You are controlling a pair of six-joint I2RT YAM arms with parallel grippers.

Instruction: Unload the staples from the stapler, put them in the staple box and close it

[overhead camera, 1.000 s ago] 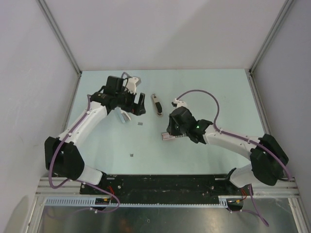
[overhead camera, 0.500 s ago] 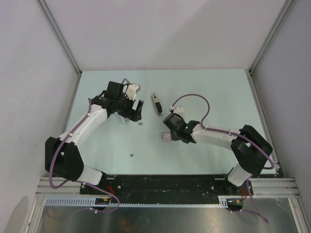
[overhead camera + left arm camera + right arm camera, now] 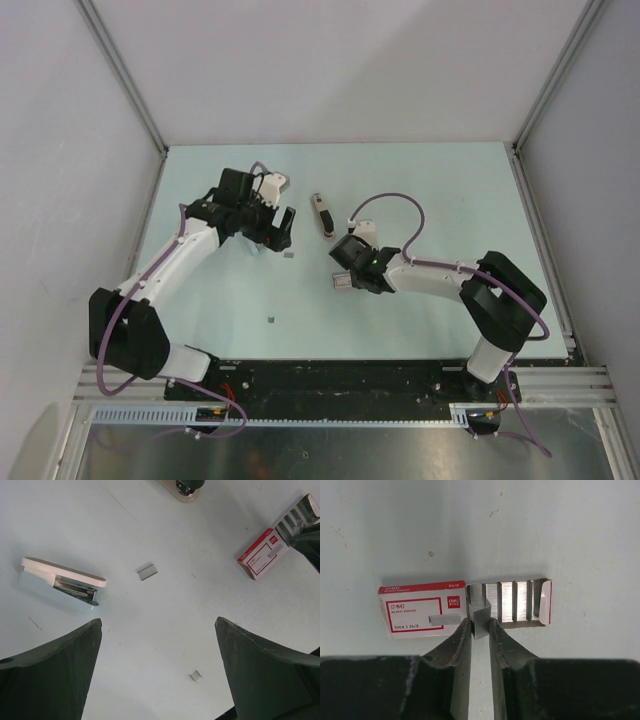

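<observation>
The slim beige-grey stapler (image 3: 322,215) with dark parts lies mid-table; only its end (image 3: 187,487) shows in the left wrist view. My left gripper (image 3: 281,229) is open and empty (image 3: 157,621), above the table to the stapler's left. Two loose staple pieces (image 3: 147,572) (image 3: 195,676) lie under it, also visible from the top (image 3: 289,256) (image 3: 271,320). My right gripper (image 3: 345,272) is shut (image 3: 480,626) on a staple strip (image 3: 481,615), at the open tray (image 3: 515,602) of a red-and-white staple box (image 3: 422,610).
A small white and pale-blue stapler-like piece (image 3: 62,582) lies with its metal channel showing, left of my left gripper (image 3: 258,246). The staple box (image 3: 262,555) lies below the stapler. Enclosure walls surround the table (image 3: 440,190).
My right arm has folded in and its gripper has come down over the staple box. My left gripper has moved a little down and left. The stapler has not moved.
</observation>
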